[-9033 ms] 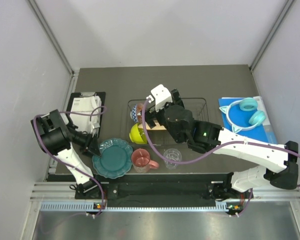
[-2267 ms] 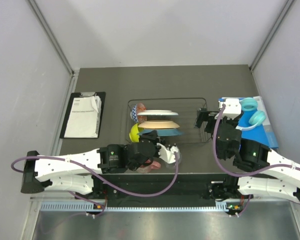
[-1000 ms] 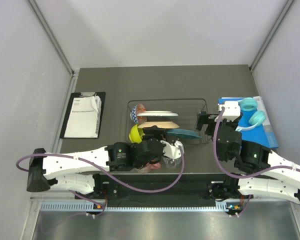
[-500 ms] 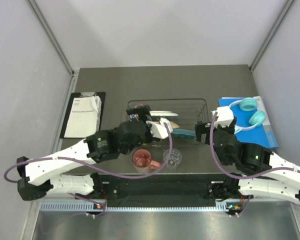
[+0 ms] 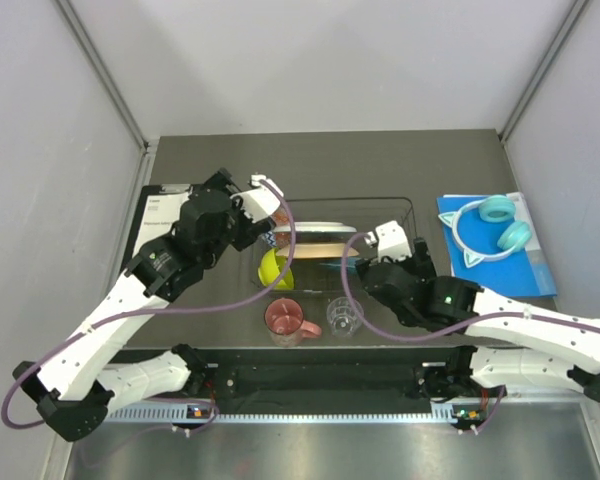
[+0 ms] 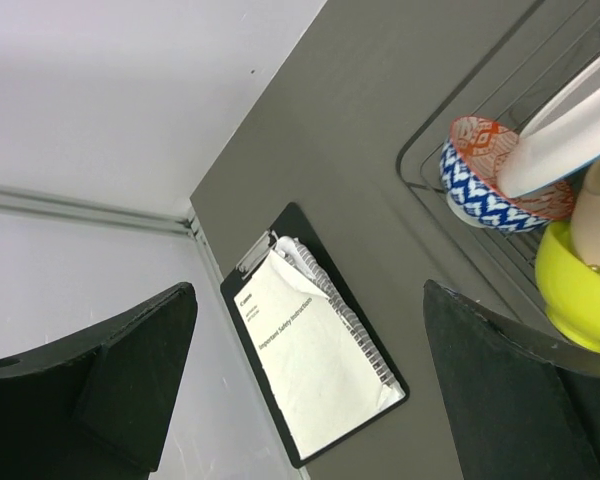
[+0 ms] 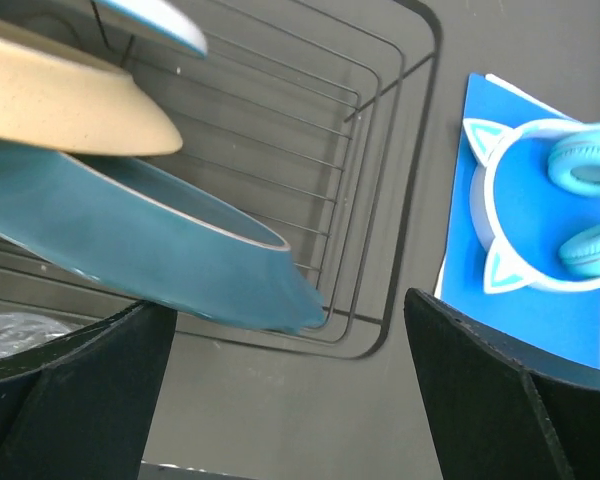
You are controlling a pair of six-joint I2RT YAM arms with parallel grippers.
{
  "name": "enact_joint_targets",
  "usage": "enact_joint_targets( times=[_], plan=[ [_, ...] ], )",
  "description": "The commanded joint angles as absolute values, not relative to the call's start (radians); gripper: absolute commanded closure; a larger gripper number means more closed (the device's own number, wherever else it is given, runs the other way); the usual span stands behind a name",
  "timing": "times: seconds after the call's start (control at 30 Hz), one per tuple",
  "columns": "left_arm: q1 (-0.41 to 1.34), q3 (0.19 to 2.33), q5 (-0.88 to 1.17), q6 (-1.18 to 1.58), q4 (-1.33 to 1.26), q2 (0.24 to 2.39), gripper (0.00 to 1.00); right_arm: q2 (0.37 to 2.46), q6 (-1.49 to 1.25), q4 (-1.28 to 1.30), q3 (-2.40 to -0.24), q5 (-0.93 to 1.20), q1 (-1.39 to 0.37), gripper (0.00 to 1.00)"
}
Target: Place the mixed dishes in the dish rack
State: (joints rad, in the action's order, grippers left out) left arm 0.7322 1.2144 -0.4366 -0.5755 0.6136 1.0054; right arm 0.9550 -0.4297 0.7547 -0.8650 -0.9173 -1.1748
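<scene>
Dark grey counter (image 5: 330, 160) lies between pale walls, with the rack (image 5: 390, 212) at its middle. Both grippers hover spread wide and empty: the left gripper (image 6: 305, 300) near the rack's back-left corner, the right gripper (image 7: 290, 310) by its front edge. In the rack, the teal plate (image 7: 130, 250), peach plate (image 7: 60, 110) and white plate (image 5: 320, 226) stand on edge. The lime bowl (image 6: 580, 290) and blue bowl (image 6: 480, 195) sit at its left end. The mug (image 5: 283, 319) and glass (image 5: 345, 314) stand on the counter just in front.

Black clipboard with white paper (image 6: 315, 375) flat on dark grey tabletop (image 6: 380, 150), thin dark wire rack (image 6: 500, 255) holding blue-patterned small bowl (image 6: 475, 195), lime-green bowl (image 6: 580, 290), tilted white plate (image 6: 570, 125), tool (image 6: 308, 300) fingers spread wide
</scene>
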Motion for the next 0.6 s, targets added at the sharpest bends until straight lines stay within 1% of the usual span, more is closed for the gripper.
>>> enact_joint_targets(
  times=[0.0, 0.17, 0.27, 0.3, 0.4, 0.57],
  plan=[
    [0.663, 1.197, -0.376, -0.548, 0.591, 0.976, 0.01, 1.018, -0.298, 0.677, -0.945, -0.902, -1.166, 0.06],
    [0.620, 1.187, -0.364, -0.540, 0.560, 0.960, 0.01, 1.031, -0.239, 0.655, -0.963, -0.822, -1.166, 0.06],
    [0.612, 1.167, -0.362, -0.541, 0.545, 0.951, 0.01, 1.032, -0.218, 0.653, -0.963, -0.782, -1.163, 0.14],
    [0.611, 1.154, -0.364, -0.541, 0.529, 0.943, 0.01, 1.038, -0.203, 0.650, -0.965, -0.770, -1.157, 0.21],
    [0.607, 1.132, -0.377, -0.532, 0.509, 0.936, 0.01, 1.063, -0.183, 0.658, -0.983, -0.733, -1.150, 0.31],
    [0.606, 1.109, -0.382, -0.519, 0.497, 0.922, 0.01, 1.086, -0.172, 0.673, -1.009, -0.713, -1.149, 0.36]
  ],
)
